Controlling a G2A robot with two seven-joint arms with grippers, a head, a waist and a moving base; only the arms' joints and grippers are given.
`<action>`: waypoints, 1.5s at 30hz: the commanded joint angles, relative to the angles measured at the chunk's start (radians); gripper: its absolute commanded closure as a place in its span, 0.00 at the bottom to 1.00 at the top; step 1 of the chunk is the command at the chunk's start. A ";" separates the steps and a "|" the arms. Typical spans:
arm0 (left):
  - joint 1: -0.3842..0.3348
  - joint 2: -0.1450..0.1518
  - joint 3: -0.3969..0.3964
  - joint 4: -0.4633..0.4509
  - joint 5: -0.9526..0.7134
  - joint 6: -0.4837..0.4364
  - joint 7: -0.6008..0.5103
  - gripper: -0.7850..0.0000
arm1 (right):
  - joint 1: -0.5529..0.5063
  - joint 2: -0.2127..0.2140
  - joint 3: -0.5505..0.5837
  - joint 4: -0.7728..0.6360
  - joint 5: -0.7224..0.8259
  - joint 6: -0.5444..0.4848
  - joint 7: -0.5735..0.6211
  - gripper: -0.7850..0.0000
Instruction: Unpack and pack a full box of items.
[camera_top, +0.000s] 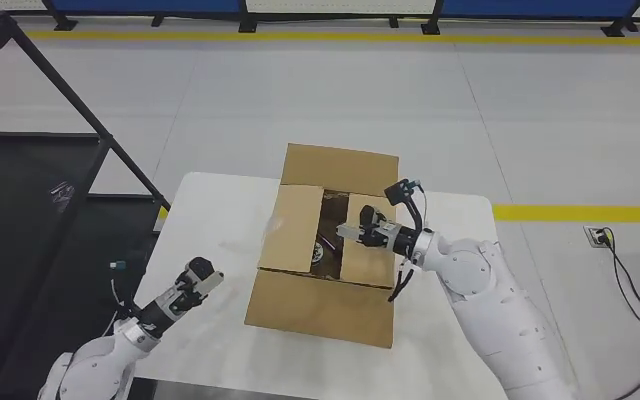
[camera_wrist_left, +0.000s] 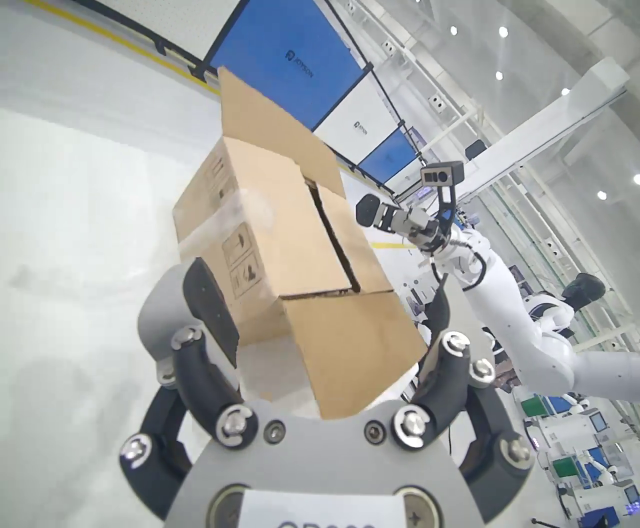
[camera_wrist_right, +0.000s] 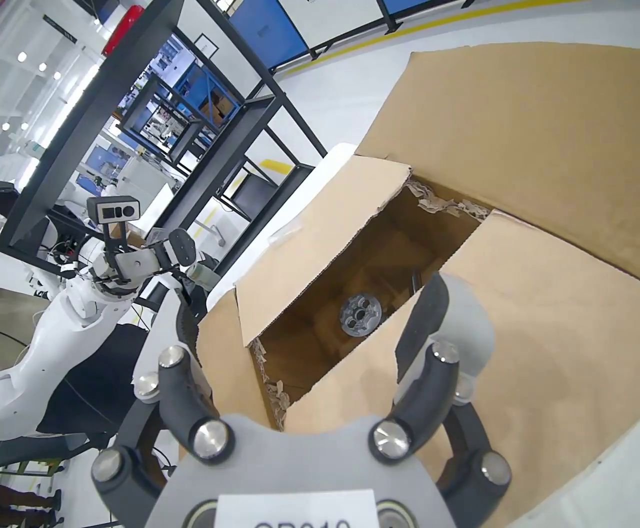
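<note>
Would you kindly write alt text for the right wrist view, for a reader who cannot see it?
The open right gripper hangs above a cardboard box whose top flaps are parted, with a round grey part lying inside. The left gripper is farther off.

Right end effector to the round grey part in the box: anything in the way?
Yes, partly. The box has two folded-in flaps: the near flap lies partly under the right end effector, the far flap opposite. The round grey part sits below the gap between them.
</note>
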 joint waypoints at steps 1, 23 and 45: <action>0.016 0.008 -0.009 0.030 -0.056 0.012 -0.094 0.00 | 0.000 0.000 0.000 0.000 0.000 0.000 0.000 0.00; -0.053 0.033 0.158 0.092 -0.477 0.072 -0.513 0.00 | 0.076 -0.038 0.014 0.234 0.037 0.278 -0.511 0.00; -0.109 0.026 0.210 -0.011 -0.395 0.069 -0.214 0.00 | 0.425 -0.131 -0.025 0.894 0.363 -0.110 -0.334 0.00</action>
